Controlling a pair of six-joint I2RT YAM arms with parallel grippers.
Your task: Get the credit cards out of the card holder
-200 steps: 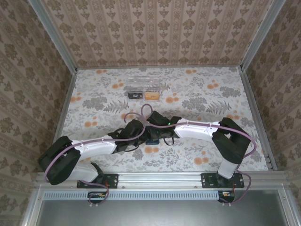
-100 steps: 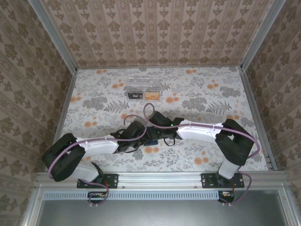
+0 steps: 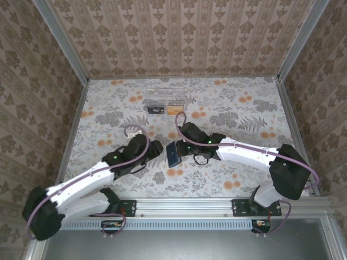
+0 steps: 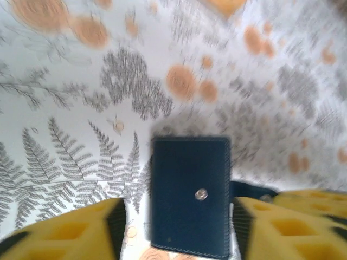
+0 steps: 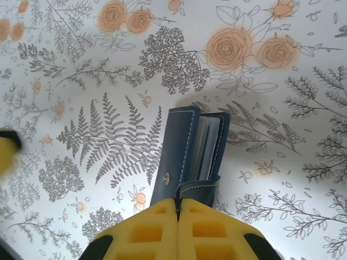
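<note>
The card holder (image 3: pixel 173 153), a dark navy folded wallet with a metal snap, is near the middle of the table. My right gripper (image 3: pixel 181 150) is shut on its snap tab (image 5: pixel 198 189), with the yellow fingertips pressed together (image 5: pixel 178 204). Thin pale edges (image 5: pixel 206 142) show inside the slightly open holder (image 5: pixel 181 146). My left gripper (image 3: pixel 158 147) is open just left of it. Its yellow fingers (image 4: pixel 65 233) stand on either side of the holder (image 4: pixel 190 189) without touching it. An orange credit card (image 3: pixel 174 110) lies flat at the back.
A clear plastic box (image 3: pixel 164 96) stands at the back centre, with a dark flat card-like item (image 3: pixel 157 110) before it beside the orange card. Patterned walls and metal rails close in the floral table (image 3: pixel 108 119).
My left gripper has opened and drawn back to the left, off the card holder. The right arm has risen and still grips the tab.
</note>
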